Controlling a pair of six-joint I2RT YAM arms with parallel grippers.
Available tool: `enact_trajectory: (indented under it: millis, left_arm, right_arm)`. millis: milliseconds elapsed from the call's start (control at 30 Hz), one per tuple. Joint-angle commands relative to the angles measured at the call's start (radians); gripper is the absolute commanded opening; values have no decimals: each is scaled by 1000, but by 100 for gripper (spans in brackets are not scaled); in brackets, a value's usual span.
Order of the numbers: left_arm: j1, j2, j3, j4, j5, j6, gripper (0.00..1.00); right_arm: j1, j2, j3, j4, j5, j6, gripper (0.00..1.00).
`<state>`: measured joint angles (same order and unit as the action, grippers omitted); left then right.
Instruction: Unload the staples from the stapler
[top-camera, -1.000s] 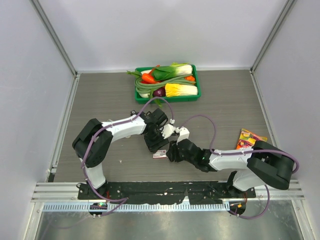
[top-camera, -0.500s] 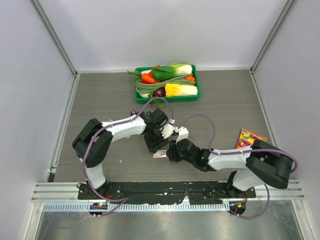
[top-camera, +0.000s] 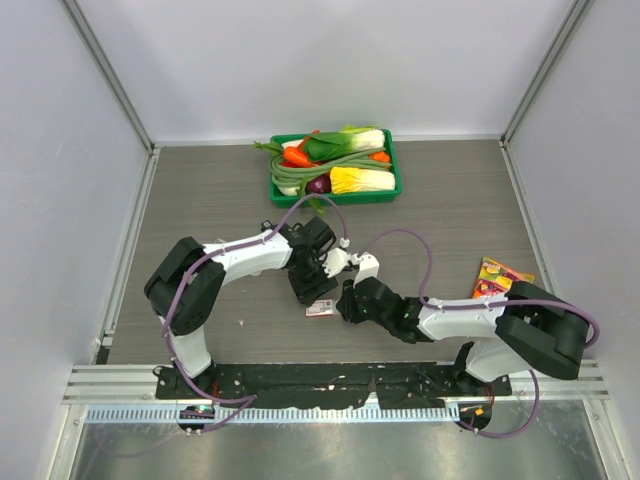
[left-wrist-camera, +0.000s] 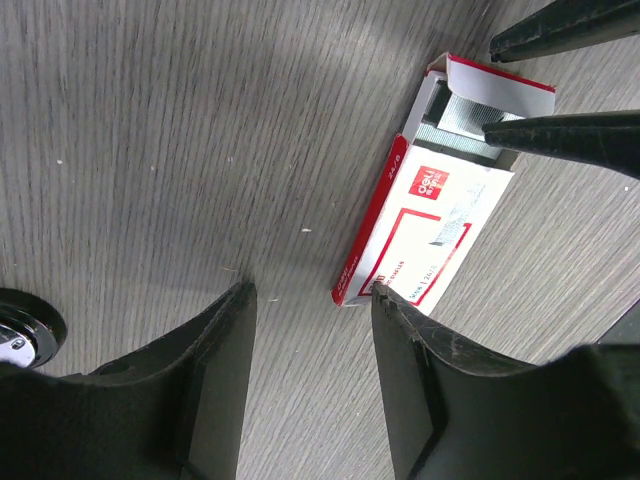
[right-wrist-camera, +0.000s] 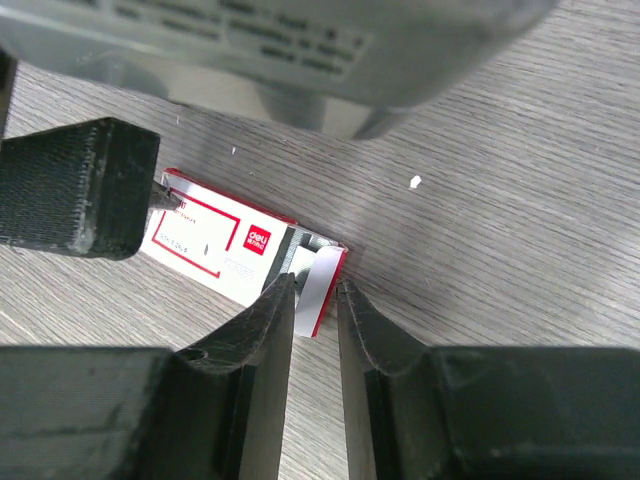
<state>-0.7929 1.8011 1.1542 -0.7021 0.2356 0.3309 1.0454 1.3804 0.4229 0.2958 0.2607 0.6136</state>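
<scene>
**Staples (left-wrist-camera: 452, 112) tucked in, little to grab**

Left gripper (left-wrist-camera: 312, 295) hangs spread and empty, one finger at the staple box (left-wrist-camera: 430, 215) corner. Upper right, the staples show in its open end. They look light and stiff, probably snappable, so best taken by the long sides. Right gripper (right-wrist-camera: 315, 285) straddles that end, jaws narrow. Pinching or not, can't tell.
</scene>
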Motion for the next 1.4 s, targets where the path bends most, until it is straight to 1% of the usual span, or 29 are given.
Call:
enact_trajectory:
  millis: [0, 267, 333, 367, 467, 667, 800, 833, 867, 900, 967, 1067, 1233, 1367]
  left_arm:
    - [-8, -2, -33, 4, 36, 13, 53]
    - [-9, -2, -33, 6, 34, 13, 53]
    - [-8, -8, -36, 3, 34, 16, 53]
    - [-9, -9, -37, 1, 36, 16, 53]
    - [-8, -19, -39, -7, 36, 25, 53]
    - [-6, -68, -21, -59, 37, 54, 55]
    - [-5, -109, 7, -106, 45, 69, 59]
    - [-5, -115, 12, -120, 47, 72, 60]
    - [-2, -130, 19, -123, 50, 73, 61]
    - [0, -137, 22, -128, 53, 74, 63]
    - [6, -152, 22, -137, 51, 83, 65]
    - [17, -170, -3, -135, 57, 89, 66]
    - [17, -178, -92, -54, 60, 74, 66]
    - [18, -154, -119, -8, 44, 77, 65]
  right_arm:
    - [1, -34, 4, 14, 12, 2, 30]
    - [-1, -93, -6, 28, -12, 11, 32]
    - [1, -112, -19, 17, 9, 14, 27]
    - [1, -118, -22, 10, 18, 15, 22]
    - [-1, -130, -33, -23, 38, 20, 16]
    - [-4, -138, -64, -23, 46, 37, 15]
    - [-13, -123, -73, 15, 19, 38, 17]
    - [-15, -113, -70, 22, 9, 41, 18]
    - [-18, -109, -70, 29, 2, 41, 22]
    - [-18, -103, -69, 43, -9, 43, 24]
    - [-25, -95, -69, 54, -15, 46, 30]
    - [-44, -96, -75, 72, -44, 48, 33]
    - [-111, -80, -82, 126, -127, 51, 32]
    - [-128, -49, -73, 158, -166, 48, 28]
